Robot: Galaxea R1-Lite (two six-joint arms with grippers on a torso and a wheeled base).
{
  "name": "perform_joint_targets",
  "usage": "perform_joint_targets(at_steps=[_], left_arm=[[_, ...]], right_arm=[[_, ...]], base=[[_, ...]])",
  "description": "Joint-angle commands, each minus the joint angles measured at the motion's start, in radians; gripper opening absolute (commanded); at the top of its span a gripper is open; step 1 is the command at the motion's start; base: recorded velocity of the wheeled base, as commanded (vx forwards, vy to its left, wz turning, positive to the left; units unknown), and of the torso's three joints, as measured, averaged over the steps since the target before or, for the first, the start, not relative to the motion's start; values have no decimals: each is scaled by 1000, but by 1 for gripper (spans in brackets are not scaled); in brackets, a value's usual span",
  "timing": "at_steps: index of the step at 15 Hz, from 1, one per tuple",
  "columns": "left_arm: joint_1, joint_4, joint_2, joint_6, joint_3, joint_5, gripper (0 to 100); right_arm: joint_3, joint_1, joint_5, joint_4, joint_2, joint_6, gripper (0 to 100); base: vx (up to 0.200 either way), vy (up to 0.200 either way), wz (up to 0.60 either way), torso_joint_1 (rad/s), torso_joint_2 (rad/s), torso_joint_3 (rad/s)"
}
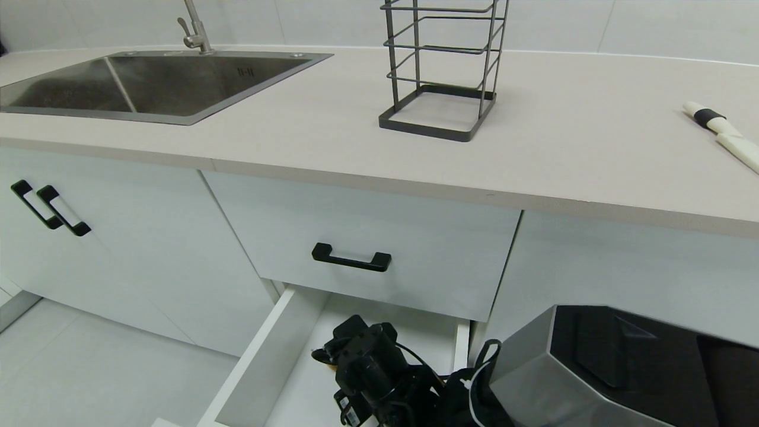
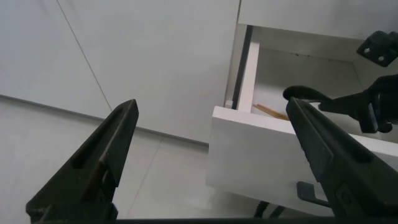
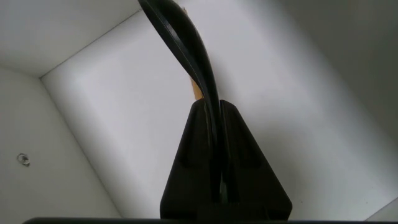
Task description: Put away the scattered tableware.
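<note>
The lower drawer [image 1: 261, 356] under the counter stands pulled out, white inside. My right arm's wrist [image 1: 364, 365] hangs over it. In the right wrist view my right gripper [image 3: 214, 115] is shut on a black spoon-like utensil [image 3: 180, 37], held above the drawer floor [image 3: 112, 124] near a corner. The left wrist view shows that utensil [image 2: 305, 93] over the drawer from the side. My left gripper [image 2: 211, 106] is open wide, out beside the drawer front [image 2: 261, 155], holding nothing.
On the counter stand a dark wire rack [image 1: 442, 65] and a steel sink [image 1: 148, 83] at the far left. A white utensil with a black band [image 1: 720, 133] lies at the counter's far right. A shut drawer with a black handle [image 1: 351, 258] sits above the open one.
</note>
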State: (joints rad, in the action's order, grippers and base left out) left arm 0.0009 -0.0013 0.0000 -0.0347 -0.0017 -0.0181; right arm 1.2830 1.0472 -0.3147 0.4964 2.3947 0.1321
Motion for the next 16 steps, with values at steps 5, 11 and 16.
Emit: perform_joint_targets(at_steps=[5,11,16], left_arm=[[1,0,0,-1,0,0,100],[1,0,0,-1,0,0,100],[1,0,0,-1,0,0,100]], right_arm=[[10,2,0,-15,40,9,0],[59,2,-1,-19,83,11,0],[68,2,-1,-32,104,21,0]], base=[[0,0,0,0,0,0],[0,0,0,0,0,0],[0,0,0,0,0,0]])
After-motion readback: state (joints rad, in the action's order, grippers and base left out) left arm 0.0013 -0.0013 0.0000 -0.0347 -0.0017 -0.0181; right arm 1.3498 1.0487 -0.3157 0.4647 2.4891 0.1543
